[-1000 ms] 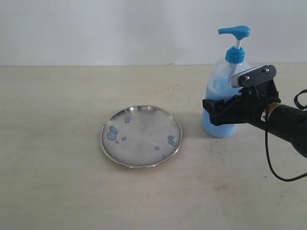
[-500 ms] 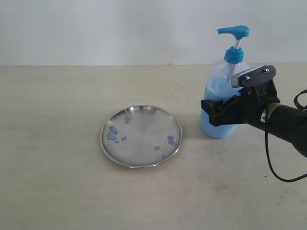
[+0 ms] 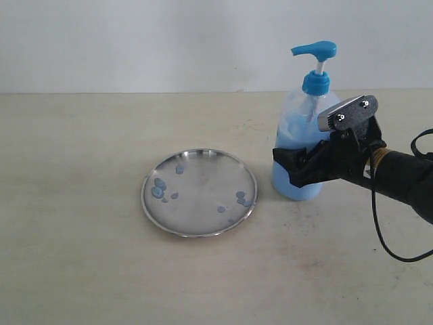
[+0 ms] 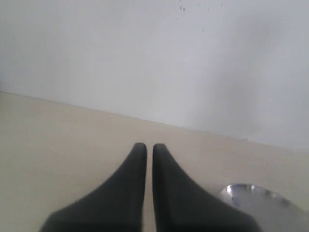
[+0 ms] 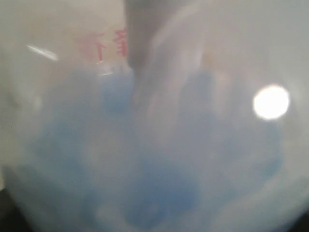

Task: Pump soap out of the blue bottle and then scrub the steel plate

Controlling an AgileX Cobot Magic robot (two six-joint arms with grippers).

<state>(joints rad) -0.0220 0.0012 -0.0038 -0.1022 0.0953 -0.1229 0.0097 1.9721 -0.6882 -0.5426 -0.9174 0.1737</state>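
Blue bottle (image 3: 295,128), right of centre, is pinched around its lower body by the right hand (image 3: 289,166). Steel plate (image 3: 199,192) lies just left. Left hand (image 4: 145,151) is pressed together.

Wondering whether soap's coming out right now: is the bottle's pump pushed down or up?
Up. On the blue bottle, a white stem shows below the pump head, and nothing touches its top.

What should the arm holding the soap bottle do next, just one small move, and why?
Probably shift the blue bottle a little toward the steel plate. The right claw grips the bottle's body, and the pump spout points at the plate but stops short of its rim, so a pump now would likely drip onto the table.
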